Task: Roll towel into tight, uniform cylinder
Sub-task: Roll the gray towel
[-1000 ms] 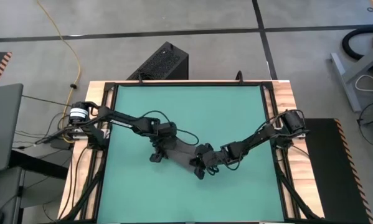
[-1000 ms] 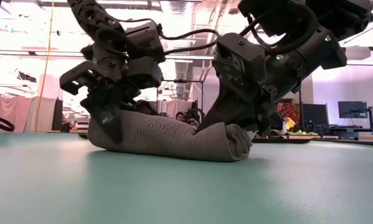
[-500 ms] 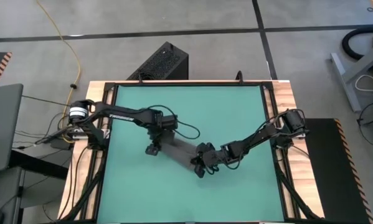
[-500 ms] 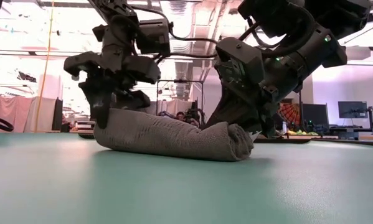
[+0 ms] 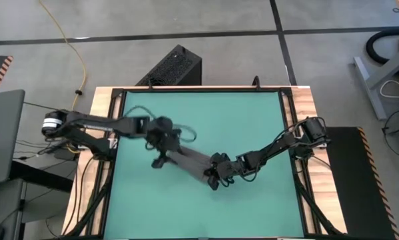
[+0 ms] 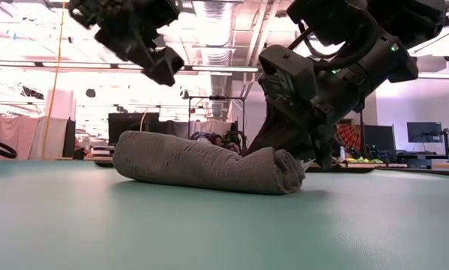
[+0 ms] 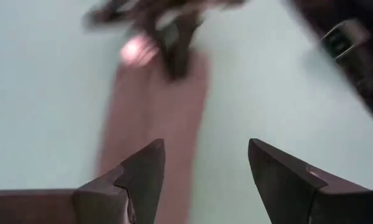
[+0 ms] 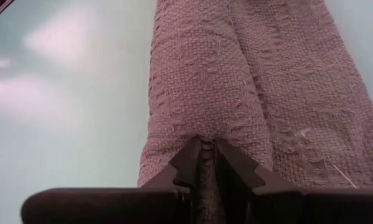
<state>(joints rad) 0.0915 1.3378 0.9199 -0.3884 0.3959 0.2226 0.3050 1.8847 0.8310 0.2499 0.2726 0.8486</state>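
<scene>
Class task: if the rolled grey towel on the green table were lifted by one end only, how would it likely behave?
The rolled dark grey woven towel would probably droop: its soft roll already looks uneven. It may unwind, since only the right claw pinches one end while the left claw hangs open above it. It looks light, and its coarse weave seems unlikely to slip.

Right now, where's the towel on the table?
The rolled towel lies on the green table near its middle in the high view, one end pinched by the right gripper, the left gripper open above the other end.
</scene>
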